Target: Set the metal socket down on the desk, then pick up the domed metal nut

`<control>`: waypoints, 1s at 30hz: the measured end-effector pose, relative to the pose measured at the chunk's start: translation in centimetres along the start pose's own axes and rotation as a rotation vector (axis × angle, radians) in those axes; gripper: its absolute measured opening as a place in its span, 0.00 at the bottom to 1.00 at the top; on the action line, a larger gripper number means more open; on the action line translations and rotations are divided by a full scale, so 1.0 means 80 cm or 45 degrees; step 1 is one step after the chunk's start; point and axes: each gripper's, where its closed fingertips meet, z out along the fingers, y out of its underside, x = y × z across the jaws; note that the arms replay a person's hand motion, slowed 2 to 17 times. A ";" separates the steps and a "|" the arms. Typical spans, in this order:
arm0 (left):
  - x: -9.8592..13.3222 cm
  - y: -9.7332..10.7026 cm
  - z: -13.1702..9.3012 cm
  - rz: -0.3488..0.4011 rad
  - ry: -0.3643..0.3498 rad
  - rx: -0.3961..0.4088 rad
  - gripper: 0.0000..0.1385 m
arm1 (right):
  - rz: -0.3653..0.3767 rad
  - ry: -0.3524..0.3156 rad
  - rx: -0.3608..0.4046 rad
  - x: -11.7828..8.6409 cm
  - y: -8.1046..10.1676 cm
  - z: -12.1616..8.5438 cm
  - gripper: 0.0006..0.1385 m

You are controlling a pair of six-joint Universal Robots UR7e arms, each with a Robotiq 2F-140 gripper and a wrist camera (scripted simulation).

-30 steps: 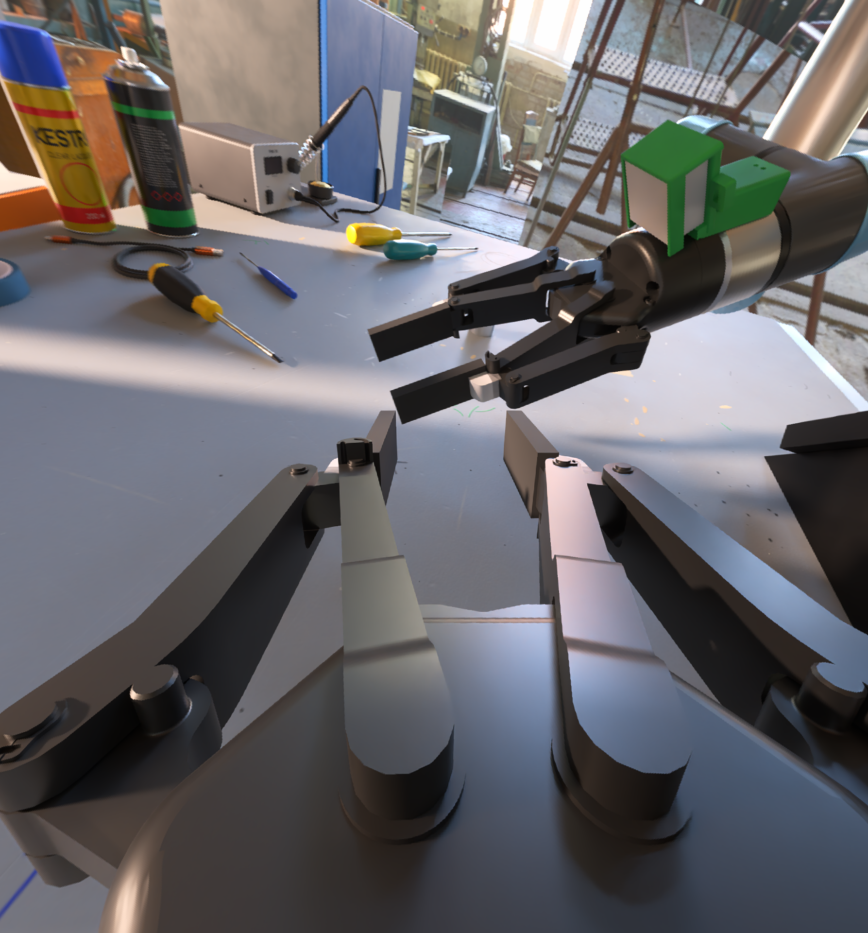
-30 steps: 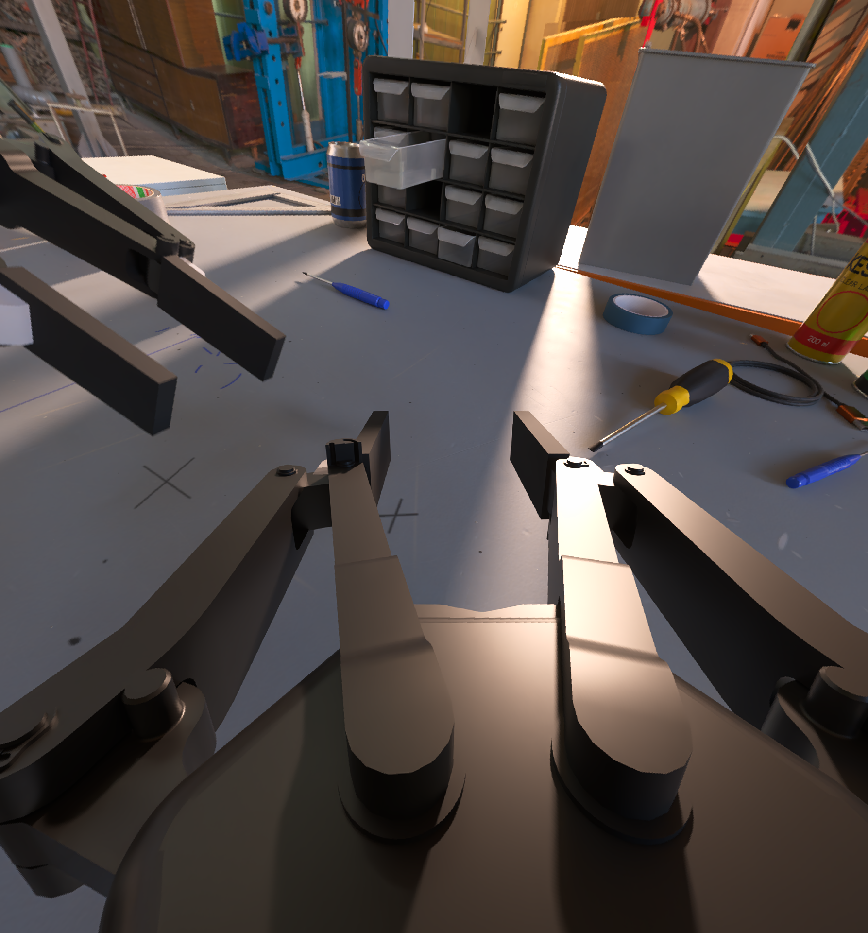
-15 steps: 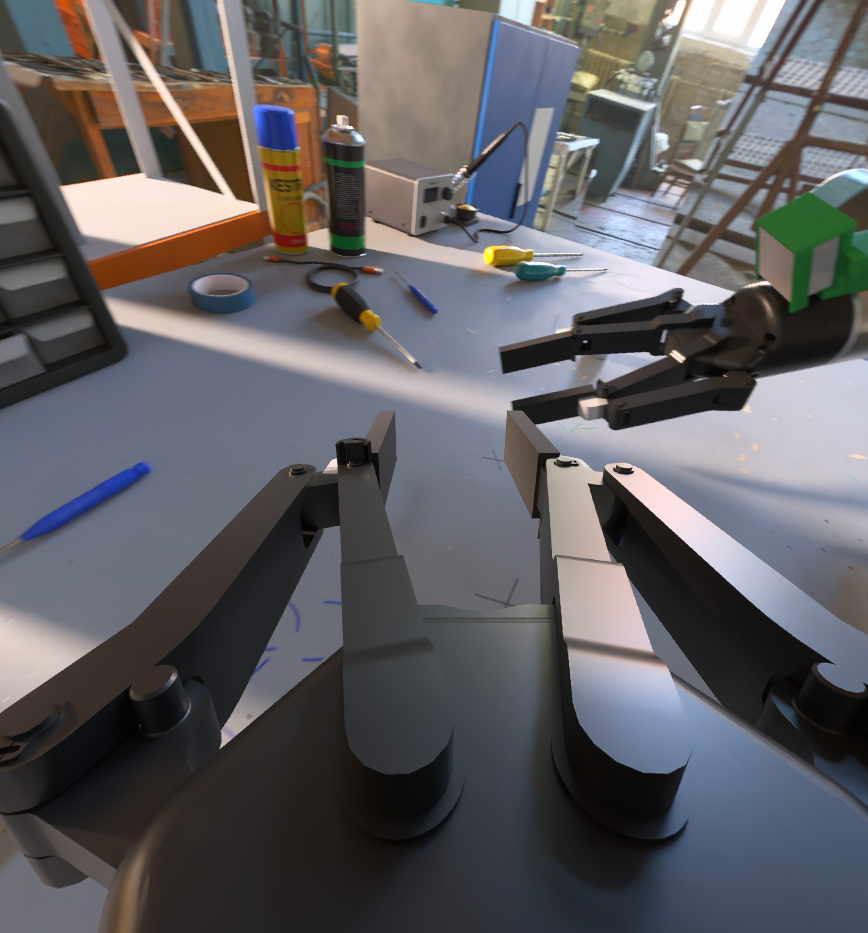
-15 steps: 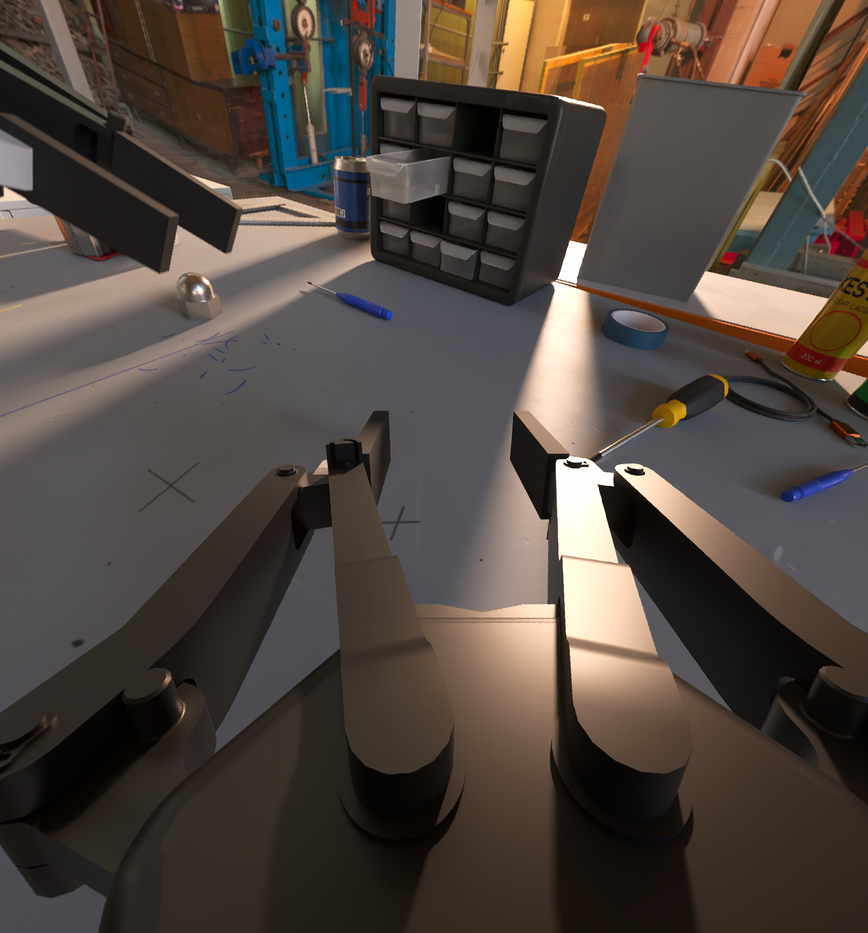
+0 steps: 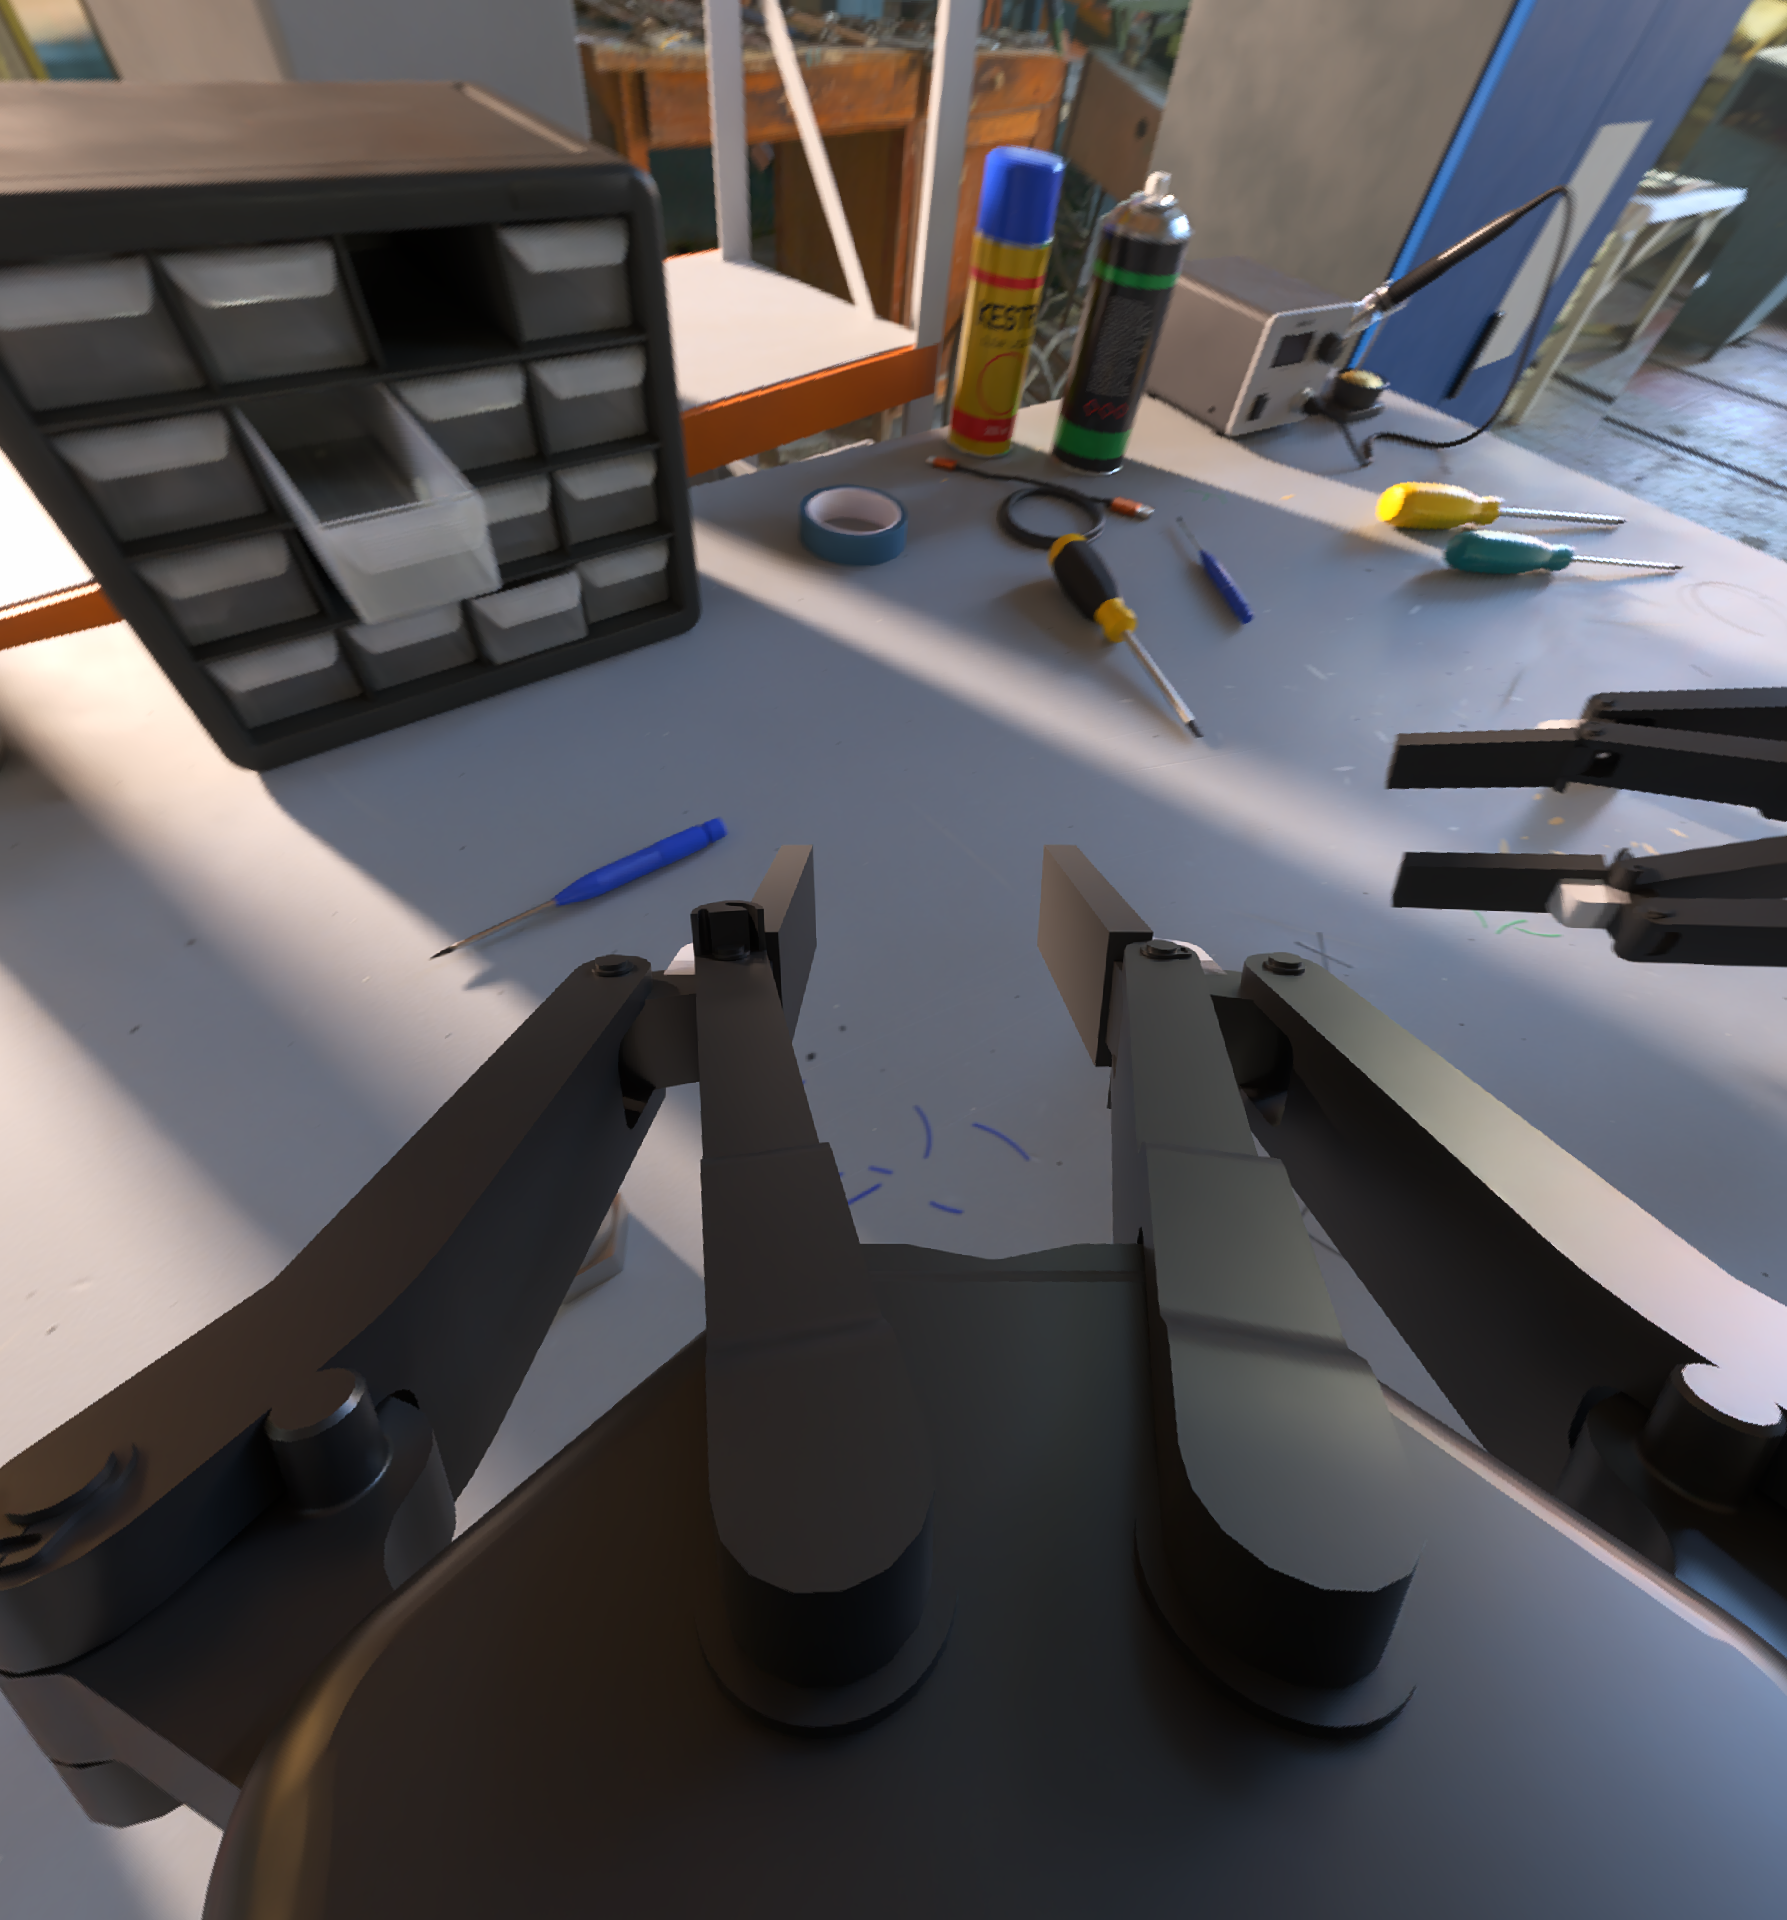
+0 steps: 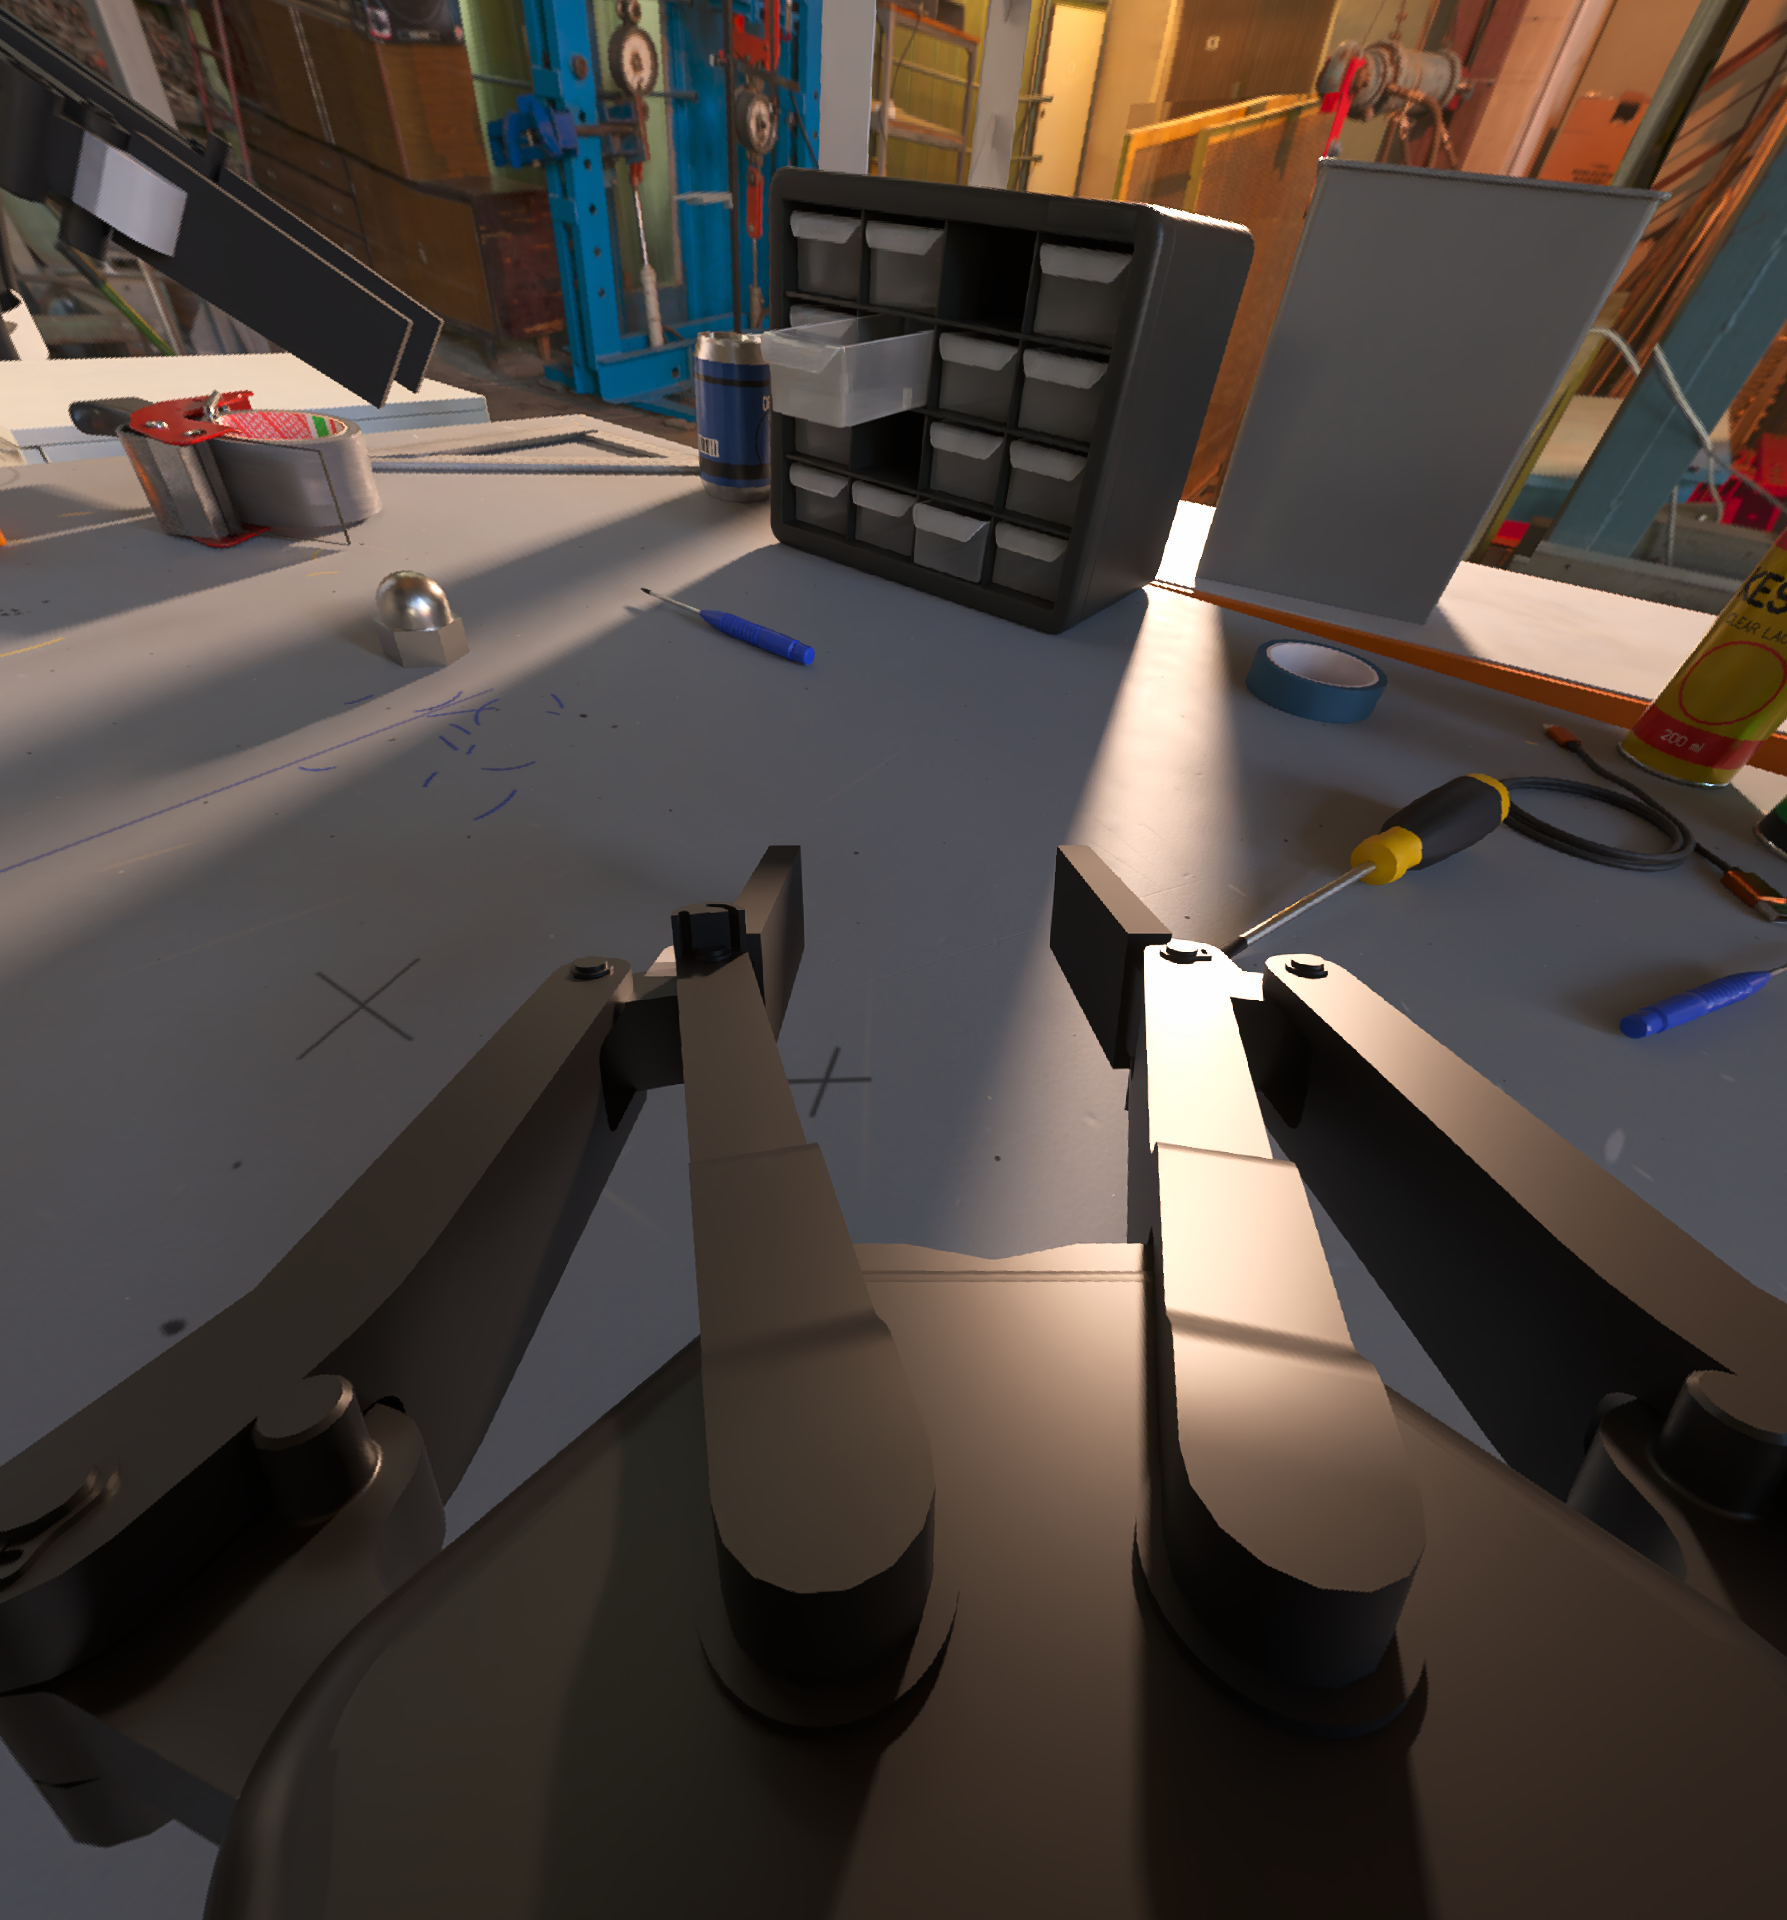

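Above the grey desk [image 5: 868,748], the left claw [image 5: 927,925] is hanging with its jaws apart and nothing between them, bare desktop showing through the gap. The right claw [image 6: 925,925] is likewise spread wide and gripping nothing, over a pencilled cross. Only the right wrist view is showing the nut [image 6: 417,620]: it is sitting dome up on the desk, near the tape dispenser [image 6: 245,473] and well apart from both claws, with clear desk all around it. In the left wrist view a pale edge is peeking out beside the left claw's linkage, too hidden to tell what it is. I cannot make out the socket in either view. The left view alone is giving the right claw from the side [image 5: 1408,821], floating off the surface, and the far desk edge beyond the yellow and teal screwdrivers [image 5: 1440,506]. The drawer cabinet [image 5: 328,416] is standing at the back with one clear drawer [image 5: 380,499] pulled out; nothing is visible in it.
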 end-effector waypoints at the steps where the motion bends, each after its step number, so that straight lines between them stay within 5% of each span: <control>1: -0.008 0.002 -0.001 -0.014 -0.015 -0.016 0.42 | 0.001 -0.001 0.000 0.000 0.000 0.000 0.46; 9: -0.064 0.018 -0.006 -0.130 -0.077 -0.138 0.42 | 0.010 -0.010 0.000 -0.001 0.000 0.001 0.46; 19: -0.099 0.037 -0.006 -0.241 -0.041 -0.236 0.42 | 0.019 -0.015 -0.008 0.000 0.003 0.002 0.46; 30: -0.128 0.070 0.000 -0.232 -0.082 -0.414 0.42 | 0.038 -0.018 -0.010 0.002 0.005 0.002 0.46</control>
